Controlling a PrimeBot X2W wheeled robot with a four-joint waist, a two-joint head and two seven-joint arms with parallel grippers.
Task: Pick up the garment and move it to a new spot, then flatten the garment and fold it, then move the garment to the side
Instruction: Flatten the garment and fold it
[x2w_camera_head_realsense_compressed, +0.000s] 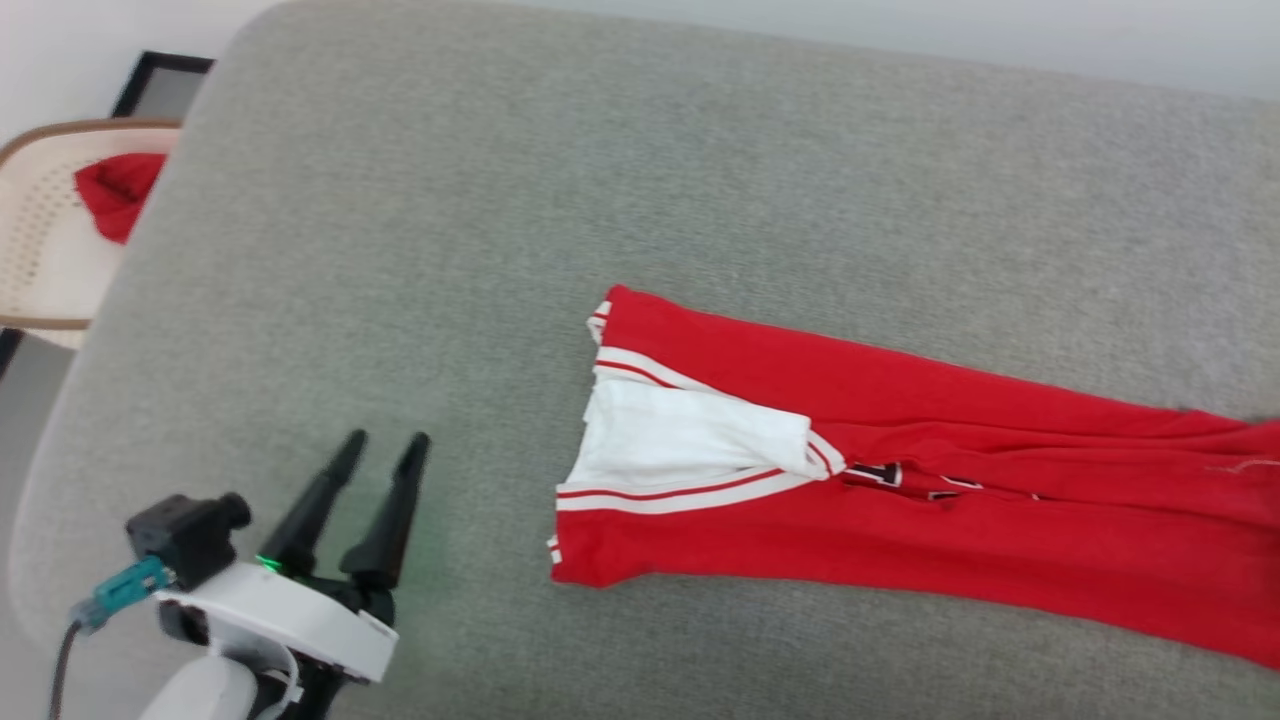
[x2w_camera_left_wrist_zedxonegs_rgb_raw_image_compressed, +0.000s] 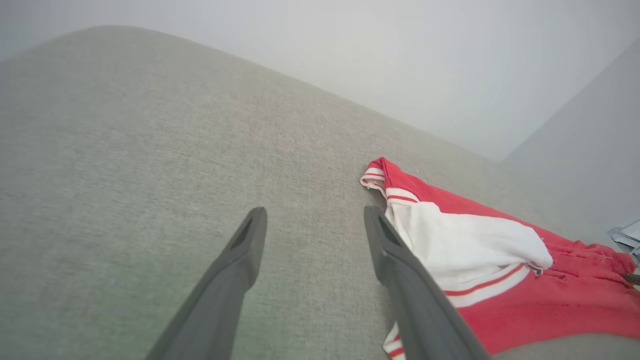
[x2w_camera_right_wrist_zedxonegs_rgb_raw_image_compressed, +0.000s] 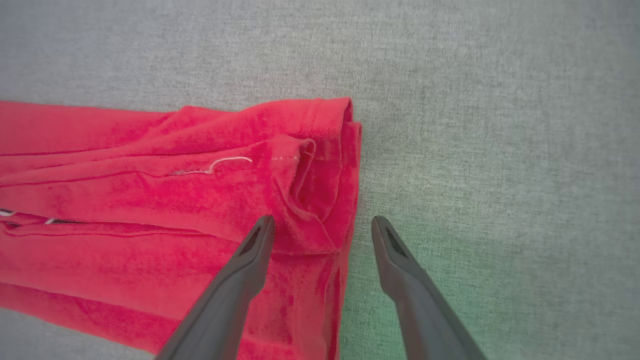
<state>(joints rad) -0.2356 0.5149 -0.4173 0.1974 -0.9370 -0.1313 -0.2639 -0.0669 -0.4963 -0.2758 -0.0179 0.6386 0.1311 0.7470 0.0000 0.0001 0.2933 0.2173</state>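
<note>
The garment (x2w_camera_head_realsense_compressed: 900, 470), a red jersey folded into a long strip, lies across the grey cushioned surface (x2w_camera_head_realsense_compressed: 600, 180), its white sleeve and striped trim at the left end. My left gripper (x2w_camera_head_realsense_compressed: 385, 440) stands open over bare cushion, a short way left of that end. In the left wrist view the garment (x2w_camera_left_wrist_zedxonegs_rgb_raw_image_compressed: 500, 280) lies just right of my open left gripper (x2w_camera_left_wrist_zedxonegs_rgb_raw_image_compressed: 315, 212), apart from it. In the right wrist view my right gripper (x2w_camera_right_wrist_zedxonegs_rgb_raw_image_compressed: 322, 222) is open above the red hem end of the garment (x2w_camera_right_wrist_zedxonegs_rgb_raw_image_compressed: 175, 200), nothing clamped between its fingers.
A pale perforated basket (x2w_camera_head_realsense_compressed: 40, 250) stands off the cushion's far left edge with a small plain red cloth bundle (x2w_camera_head_realsense_compressed: 115, 190) inside it. A dark frame (x2w_camera_head_realsense_compressed: 160, 75) leans by the wall behind it. A white wall runs behind the cushion.
</note>
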